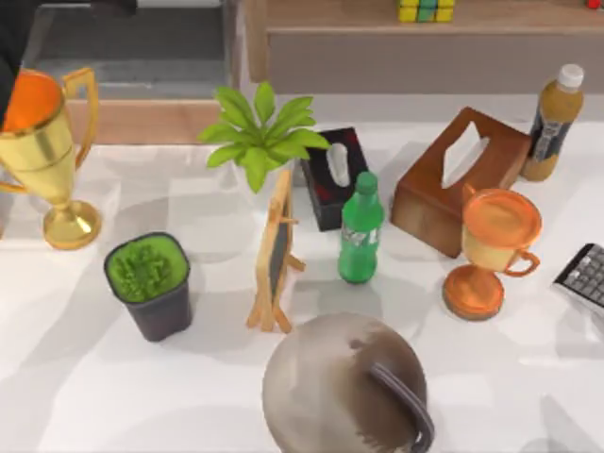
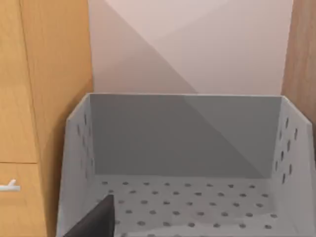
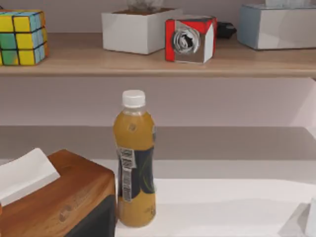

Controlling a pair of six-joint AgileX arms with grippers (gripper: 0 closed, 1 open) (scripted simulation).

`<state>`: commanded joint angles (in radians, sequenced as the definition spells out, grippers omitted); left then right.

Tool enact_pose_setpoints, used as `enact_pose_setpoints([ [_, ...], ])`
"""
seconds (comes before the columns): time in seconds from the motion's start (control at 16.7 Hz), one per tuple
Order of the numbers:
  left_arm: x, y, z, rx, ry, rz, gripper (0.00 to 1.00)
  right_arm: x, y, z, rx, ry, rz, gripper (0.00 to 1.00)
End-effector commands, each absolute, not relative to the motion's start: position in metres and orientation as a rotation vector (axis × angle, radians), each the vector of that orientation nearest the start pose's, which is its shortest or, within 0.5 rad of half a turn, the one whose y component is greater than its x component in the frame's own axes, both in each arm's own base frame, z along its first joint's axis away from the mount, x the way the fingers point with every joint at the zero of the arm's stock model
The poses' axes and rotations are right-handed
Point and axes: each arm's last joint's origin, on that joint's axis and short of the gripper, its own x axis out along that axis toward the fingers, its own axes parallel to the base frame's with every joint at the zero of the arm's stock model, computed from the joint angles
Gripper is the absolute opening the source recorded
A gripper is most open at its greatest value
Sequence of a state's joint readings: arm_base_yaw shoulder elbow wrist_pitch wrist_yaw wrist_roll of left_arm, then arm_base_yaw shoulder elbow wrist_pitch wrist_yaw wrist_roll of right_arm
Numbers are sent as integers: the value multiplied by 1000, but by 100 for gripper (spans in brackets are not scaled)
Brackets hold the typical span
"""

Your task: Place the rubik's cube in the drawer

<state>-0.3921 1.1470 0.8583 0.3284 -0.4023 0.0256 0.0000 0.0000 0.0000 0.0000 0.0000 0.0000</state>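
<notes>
While hand states cannot be told, rubik's cube (image 3: 20, 37) shares a shelf (image 3: 163, 61) above the juice bottle (image 3: 134, 163).

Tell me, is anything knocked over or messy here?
No, nothing stands out. The green bottle, juice bottle, both trophies and the plants all stand upright. The rubik's cube sits neatly on the shelf, and the drawer is open.
</notes>
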Motion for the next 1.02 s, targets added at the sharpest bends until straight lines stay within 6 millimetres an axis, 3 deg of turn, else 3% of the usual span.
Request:
enact_pose_setpoints([
  [0.12, 295, -134, 337, -10, -43, 11, 100, 106, -1, 160, 0, 0, 0, 100],
  [0.3, 345, -212, 323, -24, -64, -13, 100, 106, -1, 160, 0, 0, 0, 100],
  [0.48, 371, -290, 287, -38, -72, -42, 100, 106, -1, 160, 0, 0, 0, 100],
  [0.66, 379, -353, 233, -32, -52, -58, 100, 106, -1, 160, 0, 0, 0, 100],
  [0.84, 380, -390, 179, -11, -19, -46, 100, 106, -1, 160, 0, 0, 0, 100],
  [1.02, 381, -403, 151, -1, -2, -23, 100, 106, -1, 160, 0, 0, 0, 100],
])
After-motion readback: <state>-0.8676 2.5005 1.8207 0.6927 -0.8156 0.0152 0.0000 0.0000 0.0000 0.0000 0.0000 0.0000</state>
